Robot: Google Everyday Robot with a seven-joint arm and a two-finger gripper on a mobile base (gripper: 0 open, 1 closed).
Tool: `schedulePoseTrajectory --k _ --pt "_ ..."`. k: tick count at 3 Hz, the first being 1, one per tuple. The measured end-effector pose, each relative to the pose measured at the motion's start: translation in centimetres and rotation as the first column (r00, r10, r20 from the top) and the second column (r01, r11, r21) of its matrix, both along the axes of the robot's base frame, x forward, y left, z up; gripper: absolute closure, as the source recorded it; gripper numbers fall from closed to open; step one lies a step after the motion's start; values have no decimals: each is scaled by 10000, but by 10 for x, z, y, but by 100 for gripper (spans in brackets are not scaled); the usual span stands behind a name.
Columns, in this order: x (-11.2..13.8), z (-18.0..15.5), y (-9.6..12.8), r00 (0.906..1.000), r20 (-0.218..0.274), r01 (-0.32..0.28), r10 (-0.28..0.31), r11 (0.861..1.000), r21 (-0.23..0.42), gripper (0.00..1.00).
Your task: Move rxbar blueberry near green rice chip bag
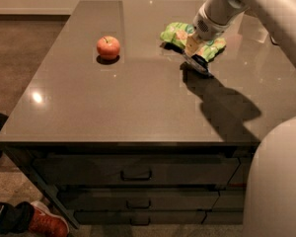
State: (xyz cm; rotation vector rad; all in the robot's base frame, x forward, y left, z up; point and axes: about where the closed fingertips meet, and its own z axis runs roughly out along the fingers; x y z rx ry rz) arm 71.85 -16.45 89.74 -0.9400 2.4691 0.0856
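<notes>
The green rice chip bag (175, 33) lies crinkled at the back right of the grey table top (113, 102). My gripper (193, 55) hangs from the white arm just in front of the bag's right half, covering part of it. It is opening at the rxbar blueberry (198, 64), a small dark blue bar that slants down from the gripper with its lower end at or just above the table, right next to the bag's front edge.
A red apple (108, 47) stands at the back left of the table. The arm's shadow falls across the right side of the top. Drawers (135, 173) run below the front edge. A red shoe (47, 222) is on the floor at lower left.
</notes>
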Motion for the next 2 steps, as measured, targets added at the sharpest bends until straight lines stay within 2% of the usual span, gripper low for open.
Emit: schedulePoseTrajectory --k 1,2 --pt "1 -3 1 10000 -43 -21 21 10000 -3 12" --pt "1 -6 3 10000 -82 -41 41 10000 -6 0"
